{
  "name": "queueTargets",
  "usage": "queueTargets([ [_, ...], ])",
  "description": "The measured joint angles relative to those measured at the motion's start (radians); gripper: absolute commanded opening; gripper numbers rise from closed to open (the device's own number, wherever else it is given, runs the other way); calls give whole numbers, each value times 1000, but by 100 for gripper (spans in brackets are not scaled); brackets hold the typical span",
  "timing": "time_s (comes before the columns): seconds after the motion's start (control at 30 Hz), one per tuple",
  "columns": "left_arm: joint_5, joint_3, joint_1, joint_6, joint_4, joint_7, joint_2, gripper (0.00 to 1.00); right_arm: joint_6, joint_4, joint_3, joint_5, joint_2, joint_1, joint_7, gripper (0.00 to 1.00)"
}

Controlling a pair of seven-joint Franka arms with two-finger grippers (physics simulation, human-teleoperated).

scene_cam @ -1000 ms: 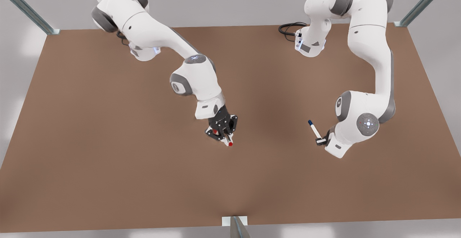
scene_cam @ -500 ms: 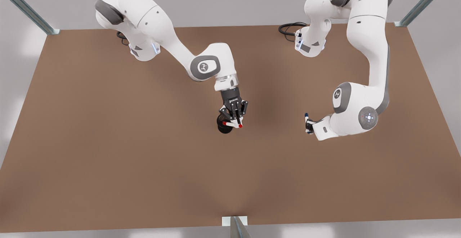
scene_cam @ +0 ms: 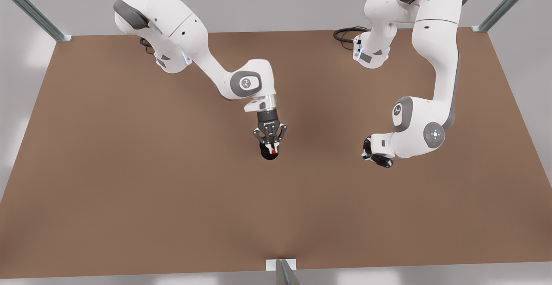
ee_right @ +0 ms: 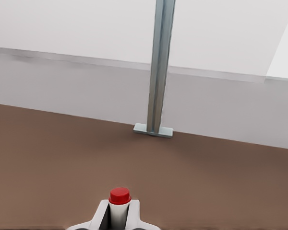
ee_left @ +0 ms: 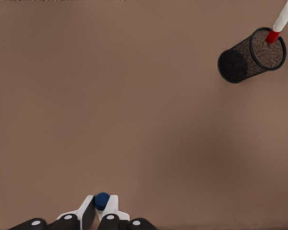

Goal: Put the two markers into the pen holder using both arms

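Your right gripper (scene_cam: pixel 271 148) is over the middle of the brown table (scene_cam: pixel 129 168), pinched tight on the red marker (scene_cam: pixel 273 151), and it hangs right above the pen holder (scene_cam: pixel 268 153). In the front view the black mesh cup peeks out just beneath the fingers. From the left wrist view, the pen holder (ee_left: pixel 251 55) stands on the table with the red marker (ee_left: pixel 280 22) angled down, its red tip at the rim and over the dark opening. How deep the tip sits, you cannot tell from here. The right wrist view gives you the red end (ee_right: pixel 119 196) clamped between the white fingertips (ee_right: pixel 100 214), with a metal post (ee_right: pixel 158 67) at the table's edge beyond.

Over on the front view's right, your left gripper (scene_cam: pixel 369 150) is well apart from the holder, held above bare table. Its left wrist view shows the blue marker (ee_left: pixel 102 201) end-on, nipped between the two white fingertips (ee_left: pixel 88 209). A black cable (scene_cam: pixel 345 32) coils at the far edge by that arm's base.
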Motion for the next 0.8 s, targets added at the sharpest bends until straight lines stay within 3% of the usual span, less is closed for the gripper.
queueTargets([
  [0.03,0,0,0,4,-1,19,1,21,-11,-13,0,-15,2,3,30,100],
  [0.23,-2,-7,0,20,-4,116,1,21,-43,3,41,27,-65,-40,156,100],
  [0.33,-82,-88,-11,25,56,153,-2,21,-42,96,167,437,-152,-322,64,100],
  [0.5,-290,-116,-269,129,183,145,14,21,-182,288,200,1098,-190,-579,-229,100],
  [0.53,-308,-116,-323,171,187,130,18,21,-215,295,150,1211,-222,-581,-298,100],
  [0.6,-329,-116,-420,262,190,93,48,21,-305,310,-79,1430,-298,-490,-448,100],
  [0.7,-342,-114,-468,378,183,43,91,21,-444,311,-178,1620,-353,-566,-673,100],
  [0.73,-344,-113,-476,411,176,28,101,21,-492,331,-249,1654,-334,-522,-740,100],
  [0.8,-346,-112,-482,462,151,2,106,21,-632,525,-323,1701,-224,-444,-866,100],
])
